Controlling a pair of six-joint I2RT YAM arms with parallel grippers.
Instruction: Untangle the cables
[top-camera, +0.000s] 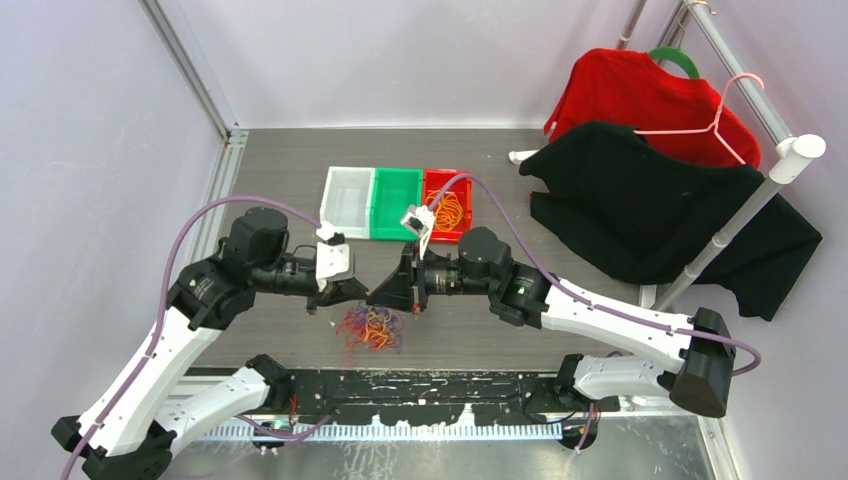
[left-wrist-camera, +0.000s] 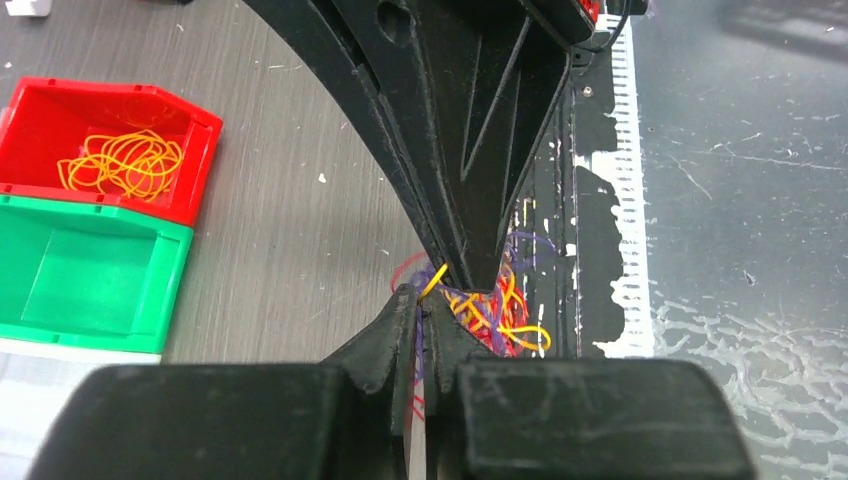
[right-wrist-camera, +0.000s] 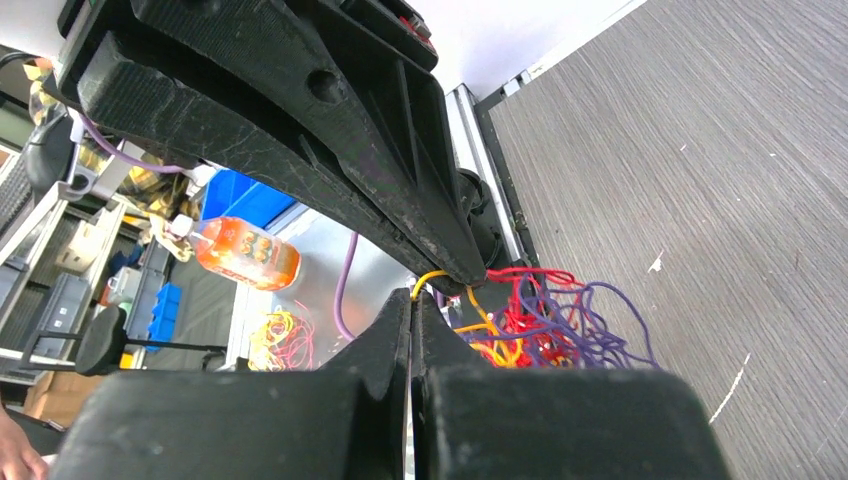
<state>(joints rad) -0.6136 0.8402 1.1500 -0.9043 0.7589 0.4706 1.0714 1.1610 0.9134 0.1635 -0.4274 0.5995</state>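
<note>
Above the tangled cables (top-camera: 370, 328) lying on the table (top-camera: 300, 165) near its front edge, the left gripper (left-wrist-camera: 417, 298) and right gripper (right-wrist-camera: 413, 300) meet tip to tip, both clenched on one yellow strand (left-wrist-camera: 434, 279) rising from the clump.

cables (top-camera: 370, 327): tangled red, yellow, purple clump on table (top-camera: 280, 170); yellow strand (left-wrist-camera: 433, 280) raised.

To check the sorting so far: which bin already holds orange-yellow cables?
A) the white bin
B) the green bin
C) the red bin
C: a loose bundle of orange-yellow cables lies inside the red bin, while the green bin next to it shows only its bare floor.
</note>
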